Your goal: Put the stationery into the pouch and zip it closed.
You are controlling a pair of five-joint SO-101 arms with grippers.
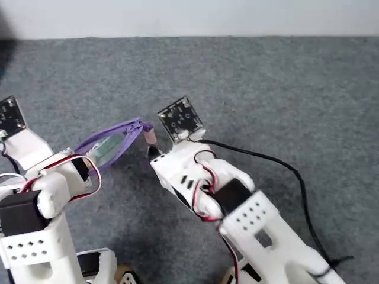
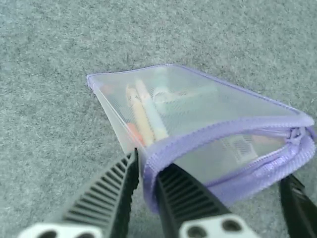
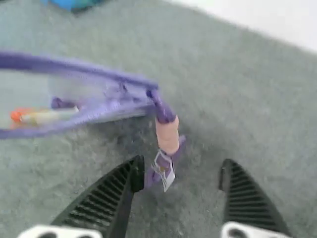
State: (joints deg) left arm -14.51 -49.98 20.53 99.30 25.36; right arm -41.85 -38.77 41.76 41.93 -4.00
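The left gripper [image 2: 147, 163] pinches the rim of the clear, purple-edged pouch [image 2: 198, 114], pens [image 2: 143, 116] inside, above the grey table [image 2: 49, 74]. The right gripper [image 3: 182, 167] gapes wide, the zipper pull [image 3: 167, 135] just ahead of its fingers.

In the high view the left arm [image 1: 41, 201] rises from the 8 o'clock corner and leans toward 1 o'clock. The right arm [image 1: 237, 207] comes in from 5 o'clock and stretches toward 10 o'clock, its wrist well above the table. The left gripper [image 2: 148, 193] is clamped, both ribbed black fingers [image 2: 114, 198] pinching the purple edge of the pouch [image 2: 198, 114]. The right gripper [image 3: 181, 191] stands with its jaws spread wide, tips pointing more sideways than down.
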